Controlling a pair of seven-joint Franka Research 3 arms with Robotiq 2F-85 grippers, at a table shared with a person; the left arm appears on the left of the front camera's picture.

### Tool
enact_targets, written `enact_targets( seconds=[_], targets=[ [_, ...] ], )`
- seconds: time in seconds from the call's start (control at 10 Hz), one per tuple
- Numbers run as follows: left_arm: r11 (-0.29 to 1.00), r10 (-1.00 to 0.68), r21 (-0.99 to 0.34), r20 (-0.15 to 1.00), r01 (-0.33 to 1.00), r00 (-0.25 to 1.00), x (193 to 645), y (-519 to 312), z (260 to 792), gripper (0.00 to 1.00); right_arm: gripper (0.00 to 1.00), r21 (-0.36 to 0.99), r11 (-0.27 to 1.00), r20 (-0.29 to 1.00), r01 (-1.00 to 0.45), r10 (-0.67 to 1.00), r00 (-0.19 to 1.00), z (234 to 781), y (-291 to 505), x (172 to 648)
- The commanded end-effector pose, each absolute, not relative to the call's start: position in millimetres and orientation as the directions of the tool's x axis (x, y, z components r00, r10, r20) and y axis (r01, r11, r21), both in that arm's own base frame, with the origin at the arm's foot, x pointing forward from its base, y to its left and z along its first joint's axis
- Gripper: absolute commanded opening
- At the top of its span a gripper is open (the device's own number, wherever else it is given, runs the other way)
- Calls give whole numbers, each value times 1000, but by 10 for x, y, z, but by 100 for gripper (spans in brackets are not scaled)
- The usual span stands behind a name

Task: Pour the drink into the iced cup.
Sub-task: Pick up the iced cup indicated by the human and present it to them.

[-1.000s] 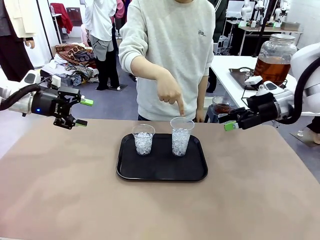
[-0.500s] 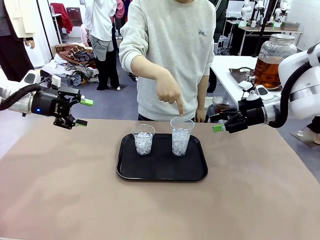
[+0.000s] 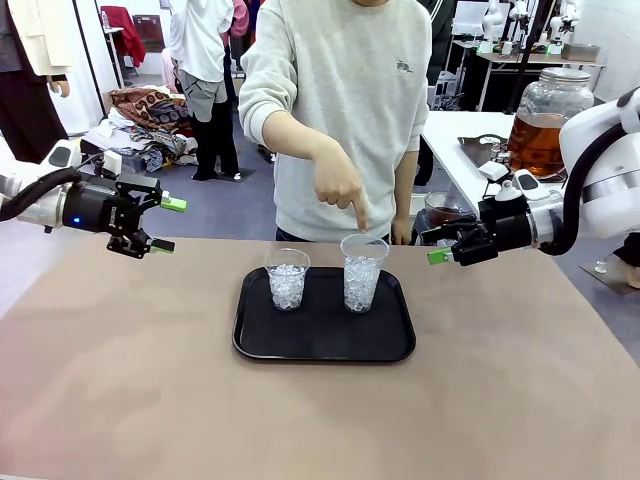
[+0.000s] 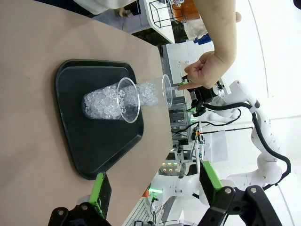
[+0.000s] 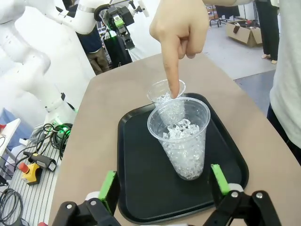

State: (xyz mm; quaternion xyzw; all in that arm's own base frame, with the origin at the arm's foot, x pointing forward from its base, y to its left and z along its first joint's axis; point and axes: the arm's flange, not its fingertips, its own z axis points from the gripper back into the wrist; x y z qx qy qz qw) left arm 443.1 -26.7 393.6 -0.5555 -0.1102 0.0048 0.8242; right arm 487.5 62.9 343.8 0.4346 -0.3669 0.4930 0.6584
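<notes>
The left pincer (image 3: 168, 225) and right pincer (image 3: 433, 245) are held apart, empty. Ahead of the right pincer, an ice-filled cup (image 5: 181, 141) is pointed at by a hand (image 5: 181, 26).

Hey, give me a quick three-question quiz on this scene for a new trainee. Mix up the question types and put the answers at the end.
1. Multiple choice: the person's hand points a finger down at which iced cup? A, the shorter one; B, the taller one; C, neither.
2. True or false: the right tool is gripping a cup.
3. Fill in: both cups stand on a black ____.
Key: 1 B, the taller cup, on the robot's right side of the tray. 2 False: its jaws are open and apart from the cups. 3 tray.
</notes>
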Motion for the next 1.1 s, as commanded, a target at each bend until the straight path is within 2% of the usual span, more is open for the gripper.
enact_targets(
  seconds=[0.0, 0.5, 1.0],
  targets=[
    [383, 131, -917, 178, 116, 975, 4434, -268, 3940, 100, 100, 211, 136, 912, -968, 330, 245, 3437, 629, 4875],
    [383, 131, -917, 178, 116, 975, 4434, -268, 3940, 100, 100, -50, 5, 959, -999, 280, -47, 2934, 744, 5056],
    [383, 131, -917, 178, 116, 975, 4434, -268, 3940, 100, 100, -47, -18, 983, -999, 176, -49, 2662, 859, 5235]
  ],
)
